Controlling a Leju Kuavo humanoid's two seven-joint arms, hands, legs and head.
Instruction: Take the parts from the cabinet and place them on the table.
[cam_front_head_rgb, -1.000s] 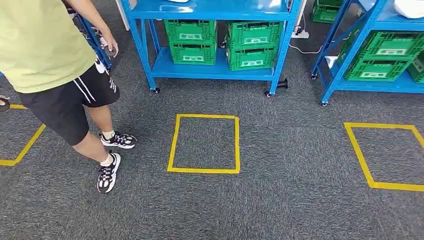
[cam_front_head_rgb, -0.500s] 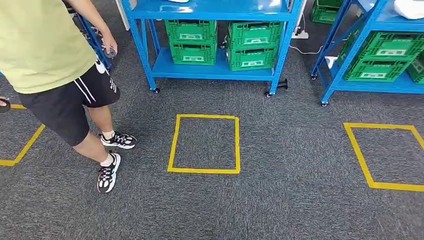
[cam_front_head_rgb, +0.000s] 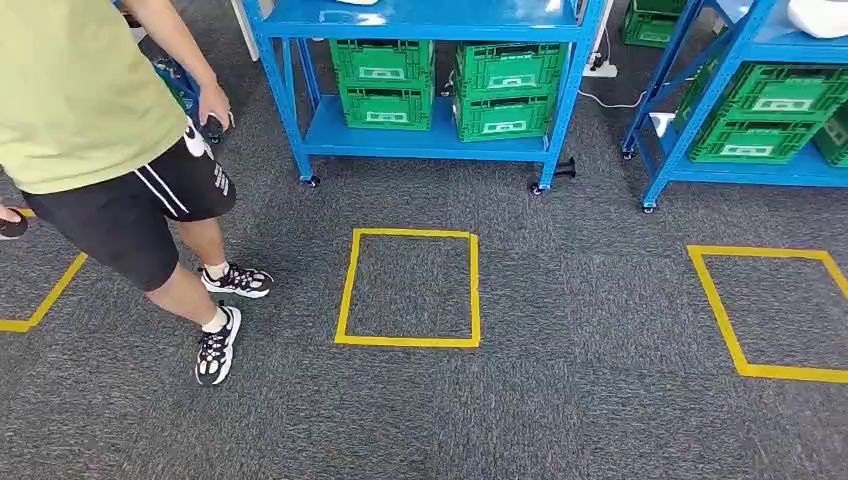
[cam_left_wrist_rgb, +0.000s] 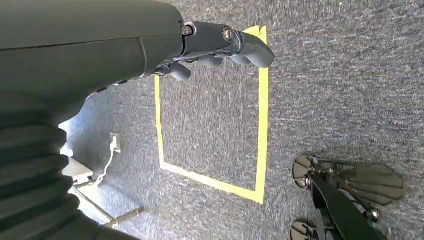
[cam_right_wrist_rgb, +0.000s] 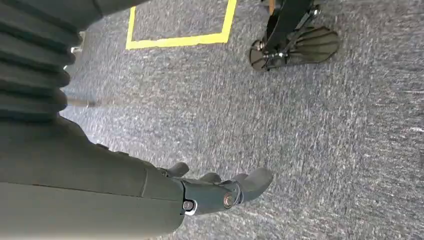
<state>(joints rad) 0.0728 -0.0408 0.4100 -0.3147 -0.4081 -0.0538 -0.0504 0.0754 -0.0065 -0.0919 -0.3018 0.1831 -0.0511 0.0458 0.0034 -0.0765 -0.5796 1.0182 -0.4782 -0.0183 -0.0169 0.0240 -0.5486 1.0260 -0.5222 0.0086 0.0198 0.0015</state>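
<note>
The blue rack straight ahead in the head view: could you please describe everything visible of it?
The rack is blue painted metal, upright on small castors on the grey carpet, beyond the yellow tape square. Its low shelf carries two stacks of green slotted crates, side by side; something white lies on the shelf above, cut off.

left robot hand empty, fingers loose, right robot hand likewise

Person at upper left, cut off by frame's top and left edges. Top shelf items cropped, can't ID. Crate at right edge cut off. Something small in person's hand, unclear.
</note>
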